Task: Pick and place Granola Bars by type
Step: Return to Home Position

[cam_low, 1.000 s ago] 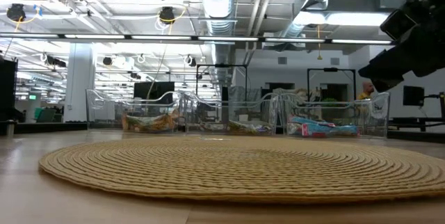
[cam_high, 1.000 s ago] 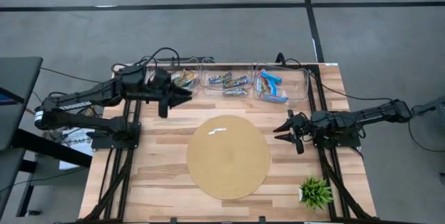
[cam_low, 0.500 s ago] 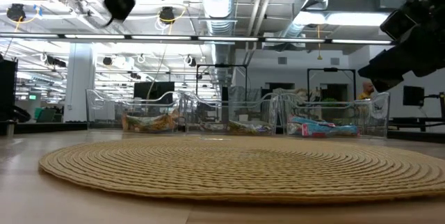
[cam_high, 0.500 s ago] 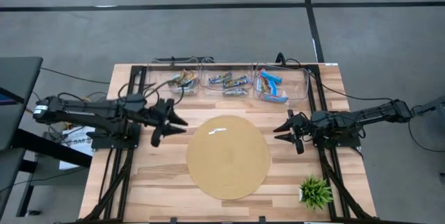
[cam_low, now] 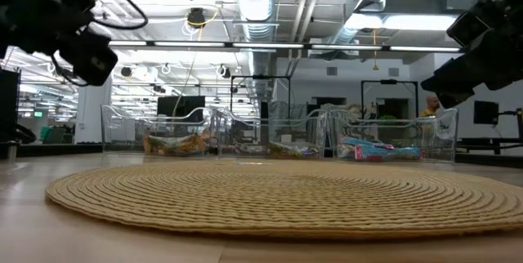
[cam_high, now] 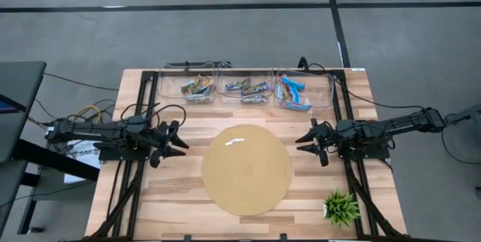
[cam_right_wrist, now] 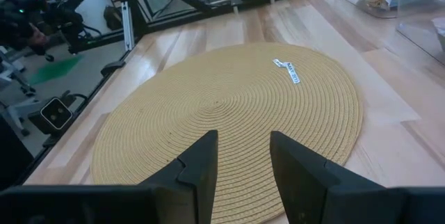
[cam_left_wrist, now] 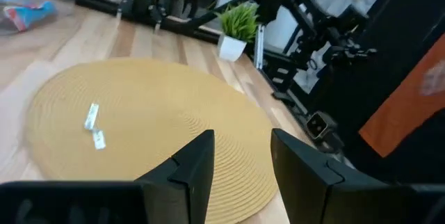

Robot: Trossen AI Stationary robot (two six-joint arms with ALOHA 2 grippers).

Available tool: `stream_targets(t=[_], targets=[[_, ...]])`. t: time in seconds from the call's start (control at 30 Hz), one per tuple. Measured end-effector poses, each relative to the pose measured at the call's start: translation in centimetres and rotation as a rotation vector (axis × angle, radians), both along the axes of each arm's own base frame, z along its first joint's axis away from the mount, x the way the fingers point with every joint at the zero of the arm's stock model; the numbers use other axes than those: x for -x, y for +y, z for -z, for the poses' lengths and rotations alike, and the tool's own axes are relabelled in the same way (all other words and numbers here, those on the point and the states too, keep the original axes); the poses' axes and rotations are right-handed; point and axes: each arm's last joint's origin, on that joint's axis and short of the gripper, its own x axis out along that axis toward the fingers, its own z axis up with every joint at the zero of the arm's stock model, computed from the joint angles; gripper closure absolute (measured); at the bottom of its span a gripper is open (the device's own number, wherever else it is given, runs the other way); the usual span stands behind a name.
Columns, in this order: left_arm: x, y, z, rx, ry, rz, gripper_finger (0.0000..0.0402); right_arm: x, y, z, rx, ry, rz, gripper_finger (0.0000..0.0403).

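Note:
The Granola Bars lie in three clear bins along the table's far edge: brown and multicoloured ones in the left bin [cam_high: 197,86], silvery ones in the middle bin [cam_high: 246,89], blue ones in the right bin [cam_high: 293,93]. A round woven mat [cam_high: 246,168] lies in the table's middle with no bar on it. My left gripper [cam_high: 177,143] hovers well above the table beside the mat's left edge, open, with nothing between its fingers [cam_left_wrist: 243,161]. My right gripper [cam_high: 299,144] stands by the mat's right edge, also open and holding nothing [cam_right_wrist: 243,158].
A small white label [cam_right_wrist: 286,71] lies on the mat's far part. A small green plant [cam_high: 340,207] stands at the near right corner. Black frame rails [cam_high: 143,122] run along the table's left and right sides.
My left gripper has drawn back from above the left bin toward the table's near and left side. It has sunk and turned a little, but is still well above the table beside the mat's left edge. Its fingers stay apart and hold nothing. The bars and bins lie as before.

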Motion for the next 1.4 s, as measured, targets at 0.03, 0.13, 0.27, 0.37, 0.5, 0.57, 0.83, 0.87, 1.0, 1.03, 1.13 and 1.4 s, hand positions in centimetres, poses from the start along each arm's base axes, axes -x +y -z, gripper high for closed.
stream_targets(t=[0.03,0.13,0.27,0.37,0.5,0.57,0.83,0.87,1.0,1.03,1.13,1.4], targets=[[0.14,0.02,0.35,-0.008,0.004,-0.007,0.0267,0.0,0.0,0.0,0.0,0.0,0.0,0.028],[0.27,0.08,0.13,-0.064,-0.059,-0.016,0.0267,0.0,0.0,0.0,0.0,0.0,0.0,0.028],[0.31,0.24,0.14,-0.113,-0.08,-0.07,0.0267,0.01,0.0,-0.02,-0.001,-0.002,0.0,0.028],[0.18,0.46,0.44,-0.127,-0.098,-0.149,0.0267,0.01,0.0,-0.02,0.0,-0.002,0.001,0.028],[0.17,0.65,0.15,-0.159,-0.13,-0.213,0.0267,0.01,0.0,-0.02,-0.001,-0.002,0.0,0.028],[0.25,0.64,-0.04,-0.173,-0.156,-0.213,0.0267,0.01,0.0,-0.02,-0.001,-0.002,0.0,0.028],[0.38,0.55,0.2,-0.242,-0.154,-0.173,0.0267,0.01,0.0,-0.02,0.0,-0.002,0.0,0.028],[0.37,0.55,0.22,-0.249,-0.153,-0.173,0.0267,0.01,0.0,-0.02,-0.001,-0.003,0.0,0.028],[0.37,0.55,0.23,-0.264,-0.157,-0.175,0.0267,0.01,0.0,-0.02,0.0,-0.003,0.0,0.028],[0.37,0.57,0.24,-0.256,-0.153,-0.182,0.0267,0.0,0.0,-0.02,0.0,-0.003,0.0,0.028],[0.36,0.67,0.3,-0.233,-0.137,-0.217,0.0267,0.01,0.0,-0.02,0.0,-0.003,0.0,0.028],[0.35,0.82,0.41,-0.233,-0.12,-0.268,0.0267,0.0,0.0,-0.02,0.0,-0.003,0.0,0.028]])
